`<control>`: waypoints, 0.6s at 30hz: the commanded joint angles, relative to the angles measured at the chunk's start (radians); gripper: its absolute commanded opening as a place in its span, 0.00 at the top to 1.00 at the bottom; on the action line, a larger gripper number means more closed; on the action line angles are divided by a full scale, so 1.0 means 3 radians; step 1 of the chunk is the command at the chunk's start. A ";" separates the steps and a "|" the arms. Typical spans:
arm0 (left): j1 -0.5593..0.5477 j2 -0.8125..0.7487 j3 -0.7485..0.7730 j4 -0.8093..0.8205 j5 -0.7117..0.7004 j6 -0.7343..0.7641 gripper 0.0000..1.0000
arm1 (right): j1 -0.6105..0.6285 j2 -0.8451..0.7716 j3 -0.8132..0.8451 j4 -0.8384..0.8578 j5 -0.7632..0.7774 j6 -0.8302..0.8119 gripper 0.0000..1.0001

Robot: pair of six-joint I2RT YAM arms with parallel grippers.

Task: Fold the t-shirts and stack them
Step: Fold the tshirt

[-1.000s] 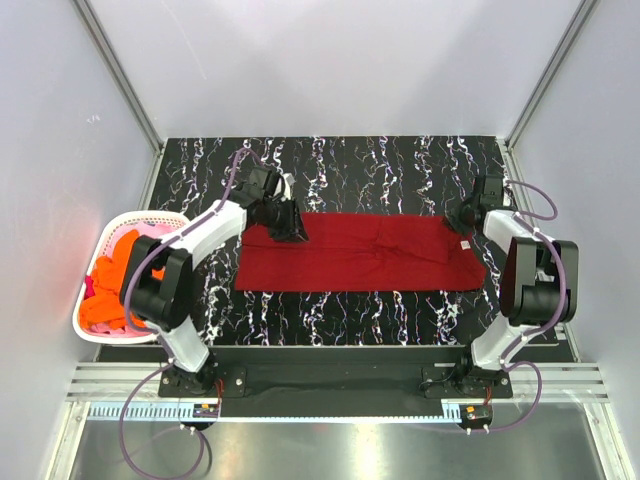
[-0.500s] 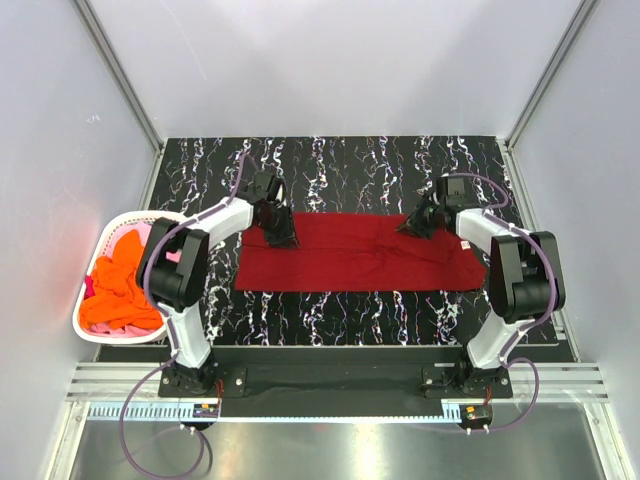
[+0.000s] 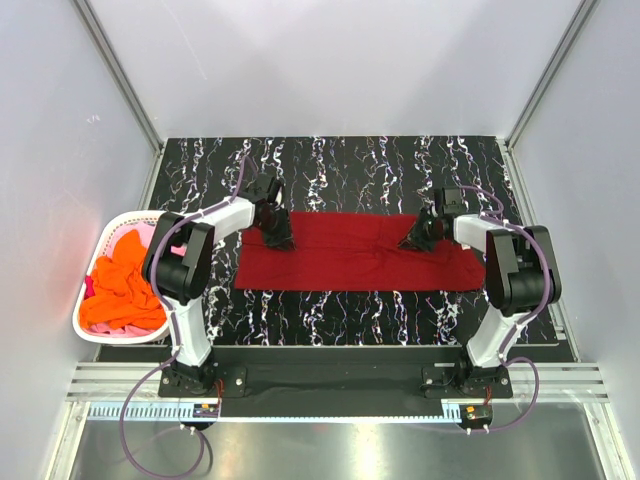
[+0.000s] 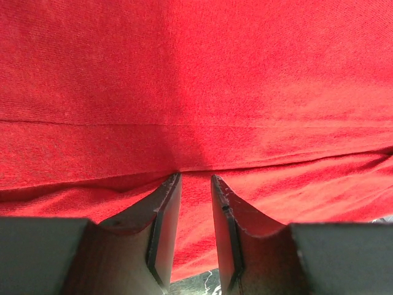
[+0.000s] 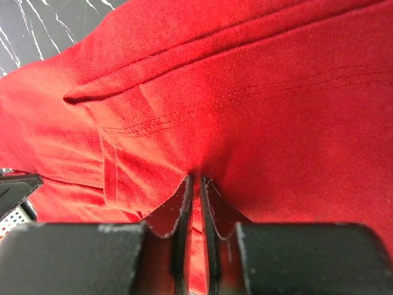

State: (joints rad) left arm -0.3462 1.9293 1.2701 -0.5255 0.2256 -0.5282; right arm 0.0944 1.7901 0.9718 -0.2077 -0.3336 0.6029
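At the left edge of the top view, a white basket [image 3: 92, 325] holds a crumpled orange t-shirt [image 3: 118, 290], with a pink t-shirt [image 3: 152, 232] at its upper rim. Right of it, the left arm [image 3: 215, 222] reaches up and bends rightward. Its left gripper [image 3: 279, 239] is lowered onto the left part of the dark red t-shirt [image 3: 350, 258], which lies as a long flat band across the middle of the black marbled table [image 3: 350, 165]. In the left wrist view the fingers [image 4: 164, 209] stand narrowly apart with red cloth in the gap; I cannot tell whether they pinch it. At the right, the right arm [image 3: 500, 235] bends leftward. The right gripper [image 5: 198, 179] sits on the band's upper right part, nearly closed, nipping a thin ridge of red cloth beside a stitched hem.
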 commanded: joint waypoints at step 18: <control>0.0101 -0.0167 -0.0317 -0.0084 -0.0512 0.0007 0.67 | -0.0468 -0.0118 0.0038 -0.0468 0.1040 0.0041 0.82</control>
State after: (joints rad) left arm -0.3271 1.8938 1.2274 -0.5179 0.1677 -0.5289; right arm -0.0326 1.7126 0.9718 -0.3355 -0.0875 0.6273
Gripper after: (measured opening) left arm 0.332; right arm 0.181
